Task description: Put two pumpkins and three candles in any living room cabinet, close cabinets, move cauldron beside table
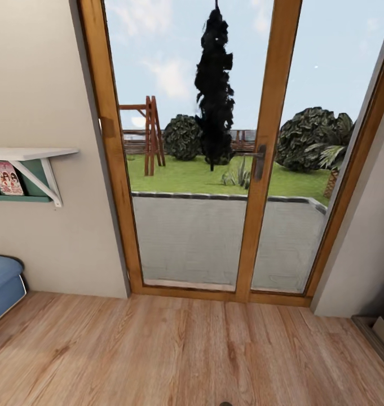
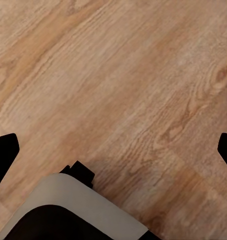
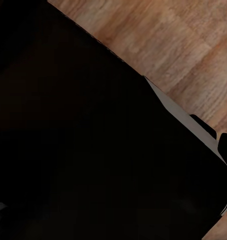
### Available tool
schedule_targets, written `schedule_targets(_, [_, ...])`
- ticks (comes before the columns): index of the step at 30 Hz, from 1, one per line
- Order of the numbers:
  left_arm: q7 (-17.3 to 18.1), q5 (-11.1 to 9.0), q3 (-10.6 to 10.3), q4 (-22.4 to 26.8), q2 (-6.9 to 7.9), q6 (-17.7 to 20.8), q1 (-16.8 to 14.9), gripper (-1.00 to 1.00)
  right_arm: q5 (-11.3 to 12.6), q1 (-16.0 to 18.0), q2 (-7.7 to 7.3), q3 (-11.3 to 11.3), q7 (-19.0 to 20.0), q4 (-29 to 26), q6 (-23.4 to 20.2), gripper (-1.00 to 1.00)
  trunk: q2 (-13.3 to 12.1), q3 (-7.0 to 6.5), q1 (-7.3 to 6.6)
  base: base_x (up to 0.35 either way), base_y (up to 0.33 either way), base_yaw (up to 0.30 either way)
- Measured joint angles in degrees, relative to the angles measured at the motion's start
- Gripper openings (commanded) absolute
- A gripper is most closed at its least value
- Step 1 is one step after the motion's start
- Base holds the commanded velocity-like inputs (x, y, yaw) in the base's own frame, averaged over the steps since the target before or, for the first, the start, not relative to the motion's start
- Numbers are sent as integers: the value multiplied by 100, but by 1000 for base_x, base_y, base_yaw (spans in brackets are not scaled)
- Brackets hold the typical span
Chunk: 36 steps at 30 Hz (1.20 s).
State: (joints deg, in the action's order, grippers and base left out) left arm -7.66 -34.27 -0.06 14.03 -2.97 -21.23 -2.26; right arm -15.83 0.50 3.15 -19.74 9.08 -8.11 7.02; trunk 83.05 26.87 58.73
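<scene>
Ahead, glazed door beyond floor.

Two black fingertips poking in from the edges, flat and dark with sharp corners. Below them a rounded body part, pale grey on top and black lower down, with a small black block sticking out at its edge. On the other arm, a big black shape with a thin pale grey edge and a small black tip beside it.
</scene>
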Motion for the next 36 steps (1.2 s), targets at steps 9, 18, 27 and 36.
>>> schedule_targets(9, [-38, 9, -176, 107, 14, 383, -201, 100, -120, 41, 77, 18, 306, -1972, -3234, 100, 160, 71, 88, 0, 0, 0])
schedule_targets(18, [-170, 1, -196, 660, 449, 2895, -1162, 100, -301, 909, 264, 26, 611, -2862, -6354, 100, 159, 70, 88, 0, 0, 0])
schedule_targets(27, [-404, -23, -172, 1418, 505, 3579, -1337, 100, 71, 1398, 338, 225, 841, -4666, -6511, 100, 160, 71, 88, 0, 0, 0])
schedule_targets(36, [-401, 17, -212, 1320, 434, 3060, -1339, 100, 71, 1430, 336, 198, 830, -3900, -5619, 100, 399, 179, 219, 0, 0, 0])
